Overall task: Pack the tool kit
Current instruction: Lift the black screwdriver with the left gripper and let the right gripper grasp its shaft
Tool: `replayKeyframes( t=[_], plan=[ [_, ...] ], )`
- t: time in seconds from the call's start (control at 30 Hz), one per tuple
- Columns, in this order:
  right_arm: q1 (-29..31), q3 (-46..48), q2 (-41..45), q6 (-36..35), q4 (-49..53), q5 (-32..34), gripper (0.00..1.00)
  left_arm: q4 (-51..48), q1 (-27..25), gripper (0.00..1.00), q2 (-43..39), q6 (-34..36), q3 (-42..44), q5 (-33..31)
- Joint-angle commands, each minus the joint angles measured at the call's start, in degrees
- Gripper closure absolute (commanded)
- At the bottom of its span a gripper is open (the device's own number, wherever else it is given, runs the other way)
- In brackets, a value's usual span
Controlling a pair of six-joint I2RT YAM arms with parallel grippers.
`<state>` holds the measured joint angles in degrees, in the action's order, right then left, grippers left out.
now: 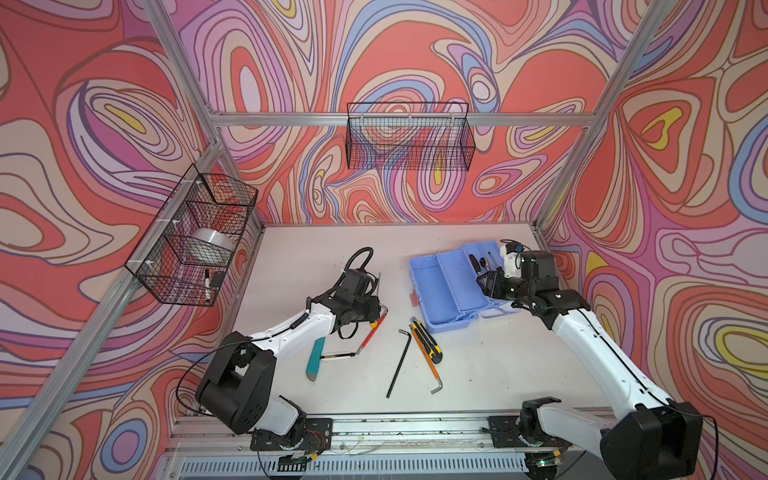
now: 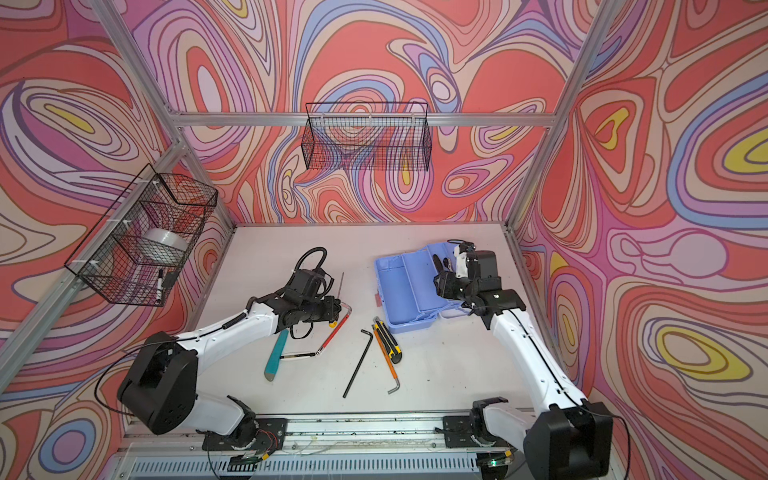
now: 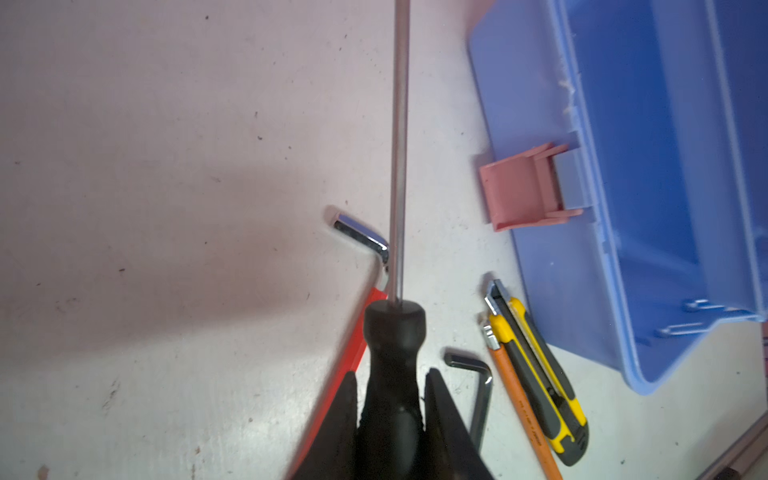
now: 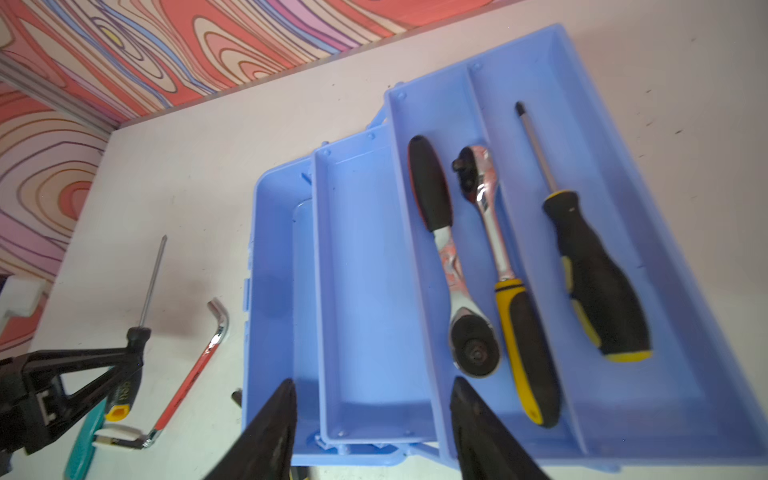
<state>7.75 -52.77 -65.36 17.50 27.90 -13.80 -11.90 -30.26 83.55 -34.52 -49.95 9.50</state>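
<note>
My left gripper (image 3: 390,386) is clamped on the black rubber handle of a long steel-shafted screwdriver (image 3: 394,332), just beside the open periwinkle-blue plastic toolbox (image 1: 436,291) on its latch side. My right gripper (image 4: 372,384) hangs over the toolbox with its jaws apart and nothing between them.

To do this well, I judge I should turn the shaft parallel to the toolbox's long side, bring it over the empty middle tray (image 4: 374,270), and release low so it does not bounce. My right arm should take the screwdriver from my left gripper first. The lift must not snag the red-sleeved hex key (image 3: 361,245) under the shaft.

The pale, scuffed tabletop (image 1: 324,257) carries the toolbox at its right rear. Swirled red, pink and blue walls (image 1: 415,50) enclose it, with a black wire basket (image 1: 409,137) behind the toolbox.
</note>
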Motion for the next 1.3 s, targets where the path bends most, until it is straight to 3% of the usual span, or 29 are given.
replayKeyframes(
  t=[0.0,0.13,0.4,0.63,1.1,1.27],
  plan=[
    [3.2,3.8,1.8,8.2,-8.7,-5.9,0.38,9.5,0.2,0.95,-2.3,-5.6,2.7,4.6],
    [10.4,5.5,0.5,11.8,-12.5,-2.5,0.38,15.7,-0.3,0.95,-2.7,-9.1,3.2,7.3],
    [17.6,6.2,-5.5,19.2,-23.4,-0.8,0.40,16.7,-5.8,0.95,-2.3,-9.3,0.4,6.7],
    [20.9,1.6,-12.3,20.2,-24.6,-1.2,0.47,18.9,-10.6,0.95,-1.1,-9.4,-0.7,4.5],
    [23.3,-1.8,-17.6,21.8,-28.1,-1.4,0.60,20.4,-13.6,0.95,-0.1,-8.6,-2.5,6.1],
    [23.4,-3.0,-19.1,22.7,-29.7,-3.0,0.70,20.6,-13.8,0.95,0.4,-8.6,-3.0,6.5]
  ],
)
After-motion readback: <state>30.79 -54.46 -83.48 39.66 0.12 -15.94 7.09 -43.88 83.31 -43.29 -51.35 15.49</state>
